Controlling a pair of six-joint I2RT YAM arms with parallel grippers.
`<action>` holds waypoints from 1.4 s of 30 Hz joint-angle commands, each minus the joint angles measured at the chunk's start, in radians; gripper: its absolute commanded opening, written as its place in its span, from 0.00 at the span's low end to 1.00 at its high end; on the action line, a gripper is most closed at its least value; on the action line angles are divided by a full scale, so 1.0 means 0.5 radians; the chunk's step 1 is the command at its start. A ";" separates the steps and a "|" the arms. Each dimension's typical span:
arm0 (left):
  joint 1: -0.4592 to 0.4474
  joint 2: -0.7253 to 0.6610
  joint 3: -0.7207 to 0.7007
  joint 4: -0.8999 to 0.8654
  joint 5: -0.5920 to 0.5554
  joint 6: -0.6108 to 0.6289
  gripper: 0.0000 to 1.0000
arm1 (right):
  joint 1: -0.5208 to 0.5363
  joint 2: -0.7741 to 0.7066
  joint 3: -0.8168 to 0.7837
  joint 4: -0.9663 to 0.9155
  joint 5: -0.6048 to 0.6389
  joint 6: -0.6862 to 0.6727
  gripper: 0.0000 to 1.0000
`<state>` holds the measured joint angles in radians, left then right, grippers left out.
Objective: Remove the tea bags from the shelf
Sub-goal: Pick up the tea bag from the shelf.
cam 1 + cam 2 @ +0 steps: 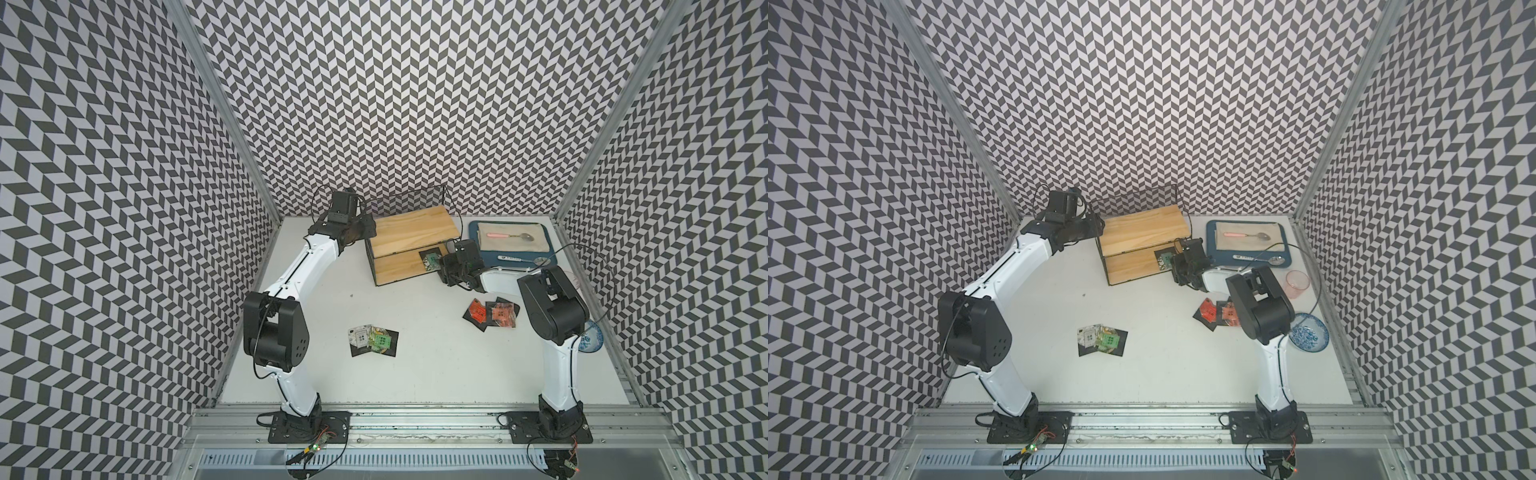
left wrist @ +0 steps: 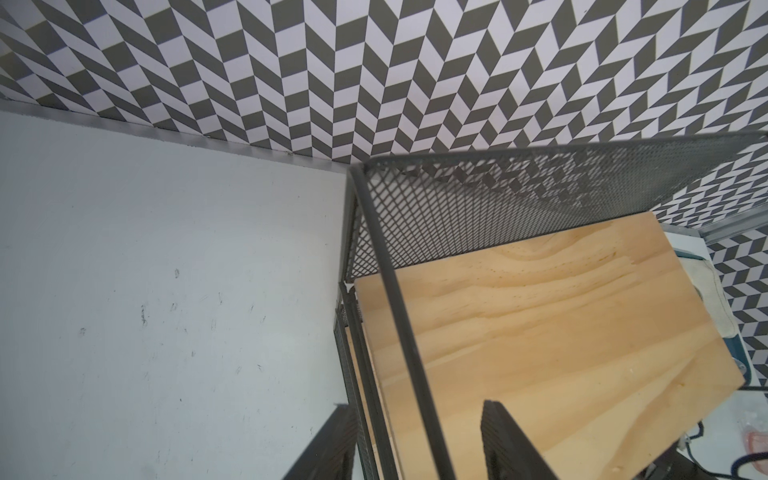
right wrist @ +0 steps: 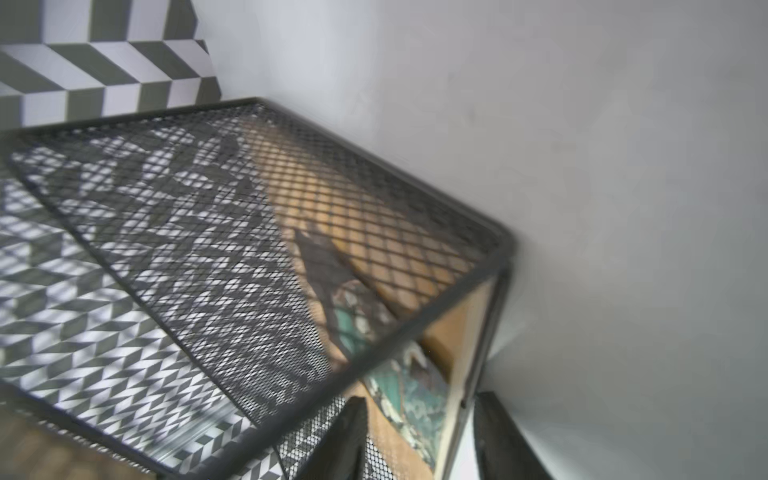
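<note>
The shelf (image 1: 409, 226) (image 1: 1142, 228) stands at the back of the table, its top board bare. On its lower board, at the right end, lies a green/teal tea bag (image 1: 430, 259) (image 1: 1165, 258) (image 3: 415, 390). My right gripper (image 1: 442, 266) (image 3: 422, 440) is open at that end, its fingers on either side of the tea bag and the board's edge. My left gripper (image 1: 363, 233) (image 2: 415, 444) is open at the shelf's left end, straddling the top wire. More tea bags lie on the table: a green and white pile (image 1: 372, 336) and an orange-red pile (image 1: 492, 313).
A blue tray (image 1: 473, 237) with beige cloth and a pink-handled spoon (image 1: 511, 236) sits right of the shelf, with a second spoon (image 1: 523, 259) on its front rim. A pink cup (image 1: 1296, 284) and a blue patterned bowl (image 1: 1308, 332) stand by the right wall.
</note>
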<state>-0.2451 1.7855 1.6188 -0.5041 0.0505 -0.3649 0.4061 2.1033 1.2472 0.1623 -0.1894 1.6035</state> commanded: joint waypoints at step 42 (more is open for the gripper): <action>0.027 -0.014 0.024 0.033 0.003 -0.009 0.53 | -0.009 -0.273 -0.269 -0.255 0.214 -0.060 0.00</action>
<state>-0.2413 1.7855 1.6188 -0.5007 0.0586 -0.3714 0.3927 2.0266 1.1404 0.1143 -0.1345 1.5993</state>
